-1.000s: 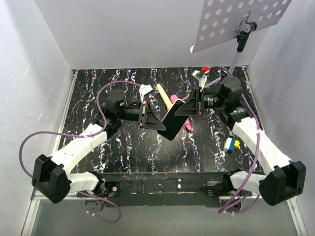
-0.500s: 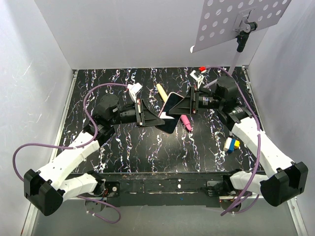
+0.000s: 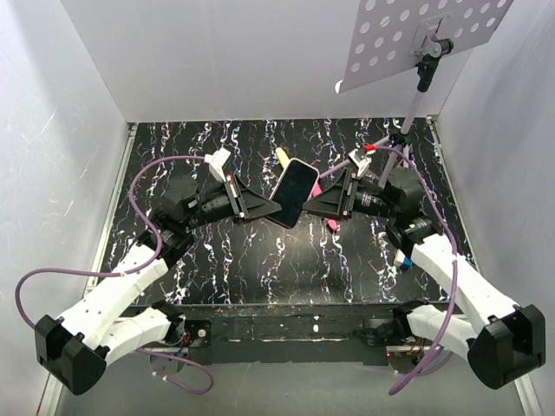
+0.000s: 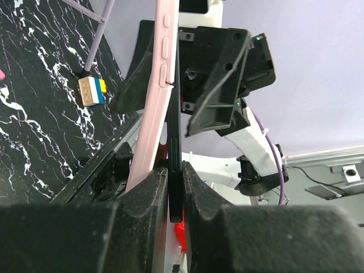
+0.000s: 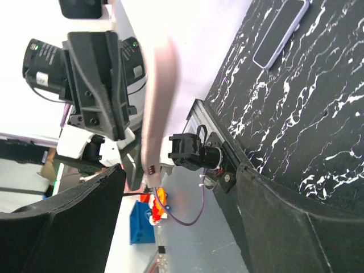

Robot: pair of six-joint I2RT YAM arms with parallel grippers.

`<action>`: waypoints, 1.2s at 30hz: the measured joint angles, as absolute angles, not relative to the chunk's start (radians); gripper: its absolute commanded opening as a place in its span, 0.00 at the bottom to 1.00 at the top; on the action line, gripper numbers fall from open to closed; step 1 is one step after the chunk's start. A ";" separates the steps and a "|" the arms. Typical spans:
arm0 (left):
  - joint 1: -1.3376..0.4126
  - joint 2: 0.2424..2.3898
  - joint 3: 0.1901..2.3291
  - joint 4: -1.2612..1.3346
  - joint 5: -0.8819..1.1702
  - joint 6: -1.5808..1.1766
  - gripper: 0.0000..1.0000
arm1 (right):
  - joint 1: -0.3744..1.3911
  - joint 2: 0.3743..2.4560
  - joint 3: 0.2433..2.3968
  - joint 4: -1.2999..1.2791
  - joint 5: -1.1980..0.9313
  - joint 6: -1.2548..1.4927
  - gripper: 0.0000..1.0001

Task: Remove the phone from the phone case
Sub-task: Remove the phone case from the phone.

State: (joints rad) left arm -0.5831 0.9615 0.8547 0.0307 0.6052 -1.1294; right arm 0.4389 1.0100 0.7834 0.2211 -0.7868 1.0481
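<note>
Above the tabletop [image 3: 286, 260], the phone [image 3: 295, 192] now faces screen-up, swung round from half a second ago, with the left claw [image 3: 274, 211] clamped on its near end. The phone case [image 4: 156, 108] bows off one edge but otherwise stays on, so extraction looks barely begun. The right claw [image 3: 316, 201] straddles it, fingers apart.

glossy-screened phone [image 3: 294, 192], matt pink rubbery phone case [image 4: 152, 114], smooth marbled table [image 3: 234, 260]
</note>
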 measured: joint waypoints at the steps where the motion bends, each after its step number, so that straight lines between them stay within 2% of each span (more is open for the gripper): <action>1: -0.582 0.963 0.851 0.036 0.601 -1.140 0.00 | 0.439 1.021 0.769 0.234 -0.787 1.063 0.84; 4: -0.582 0.963 0.848 0.038 0.585 -1.168 0.00 | 0.444 1.036 0.756 0.269 -0.783 1.095 0.77; 8: -0.582 0.953 0.840 0.046 0.538 -1.219 0.00 | 0.477 1.027 0.748 0.351 -0.765 1.123 0.57; 17: -0.576 0.923 0.788 0.136 0.432 -1.330 0.00 | 0.587 1.035 0.638 0.564 -0.702 1.227 0.56; 25: -0.570 0.926 0.725 0.210 0.413 -1.406 0.00 | 0.596 1.079 0.639 0.664 -0.671 1.270 0.37; 36: -0.558 0.922 0.698 0.234 0.393 -1.437 0.00 | 0.597 1.122 0.627 0.753 -0.671 1.295 0.41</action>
